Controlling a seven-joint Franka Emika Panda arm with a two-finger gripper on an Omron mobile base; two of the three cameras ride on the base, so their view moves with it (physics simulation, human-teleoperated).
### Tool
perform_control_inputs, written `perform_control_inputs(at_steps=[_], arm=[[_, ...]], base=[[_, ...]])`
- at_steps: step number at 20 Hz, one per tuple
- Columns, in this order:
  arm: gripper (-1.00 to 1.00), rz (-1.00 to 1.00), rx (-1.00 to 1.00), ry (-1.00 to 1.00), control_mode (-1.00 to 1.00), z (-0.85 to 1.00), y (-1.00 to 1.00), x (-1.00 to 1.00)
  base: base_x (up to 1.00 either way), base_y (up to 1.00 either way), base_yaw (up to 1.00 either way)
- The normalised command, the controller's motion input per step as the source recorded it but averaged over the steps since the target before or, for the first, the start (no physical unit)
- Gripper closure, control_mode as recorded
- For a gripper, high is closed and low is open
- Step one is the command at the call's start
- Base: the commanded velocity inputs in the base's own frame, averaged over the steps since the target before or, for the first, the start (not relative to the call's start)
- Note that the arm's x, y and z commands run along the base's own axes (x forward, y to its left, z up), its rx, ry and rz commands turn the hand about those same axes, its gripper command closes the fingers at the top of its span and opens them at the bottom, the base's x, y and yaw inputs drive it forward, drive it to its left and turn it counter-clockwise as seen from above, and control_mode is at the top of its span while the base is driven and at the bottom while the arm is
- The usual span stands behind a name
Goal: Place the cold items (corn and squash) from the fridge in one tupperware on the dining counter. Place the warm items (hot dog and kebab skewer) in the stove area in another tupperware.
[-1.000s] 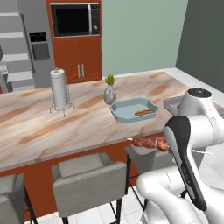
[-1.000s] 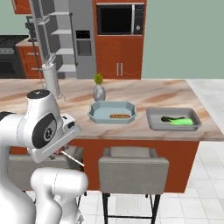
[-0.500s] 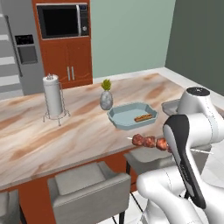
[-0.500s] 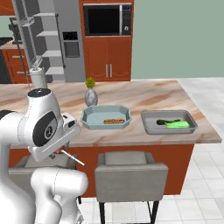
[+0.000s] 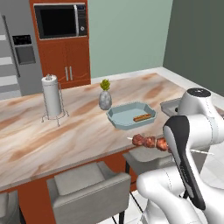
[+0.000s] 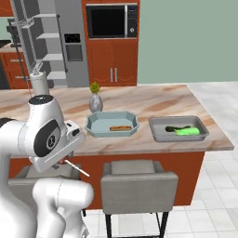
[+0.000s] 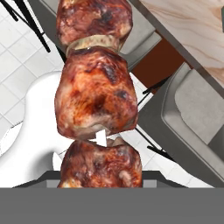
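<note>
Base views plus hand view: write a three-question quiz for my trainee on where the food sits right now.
1. True or false: the hot dog lies in the octagonal tupperware.
2. What green item lies in the grey rectangular tupperware?
3. The kebab skewer is: A) on the dining counter, B) carried at the arm, off the counter's near edge, C) in the octagonal tupperware.

Key: 1 true; 2 the squash; 3 B.
</note>
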Motion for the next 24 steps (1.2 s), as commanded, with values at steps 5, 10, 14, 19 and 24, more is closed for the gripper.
perform_control_inputs(at_steps=[5, 10, 14, 19, 24], arm=[[1.0, 0.0, 0.0, 0.0, -1.0, 0.0, 0.0, 0.0], [1.0, 0.09, 0.0, 0.04, -1.0, 0.04, -0.08, 0.48], [1.0, 0.2, 0.0, 0.07, -1.0, 0.24, -0.14, 0.77], [1.0, 0.24, 0.0, 0.01, -1.0, 0.01, -0.22, 1.0], [1.0, 0.23, 0.03, 0.07, -1.0, 0.0, -0.24, 1.0]], base=[[0.0, 0.0, 0.0], [0.0, 0.0, 0.0], [0.0, 0.0, 0.0], [0.0, 0.0, 0.0], [0.0, 0.0, 0.0]])
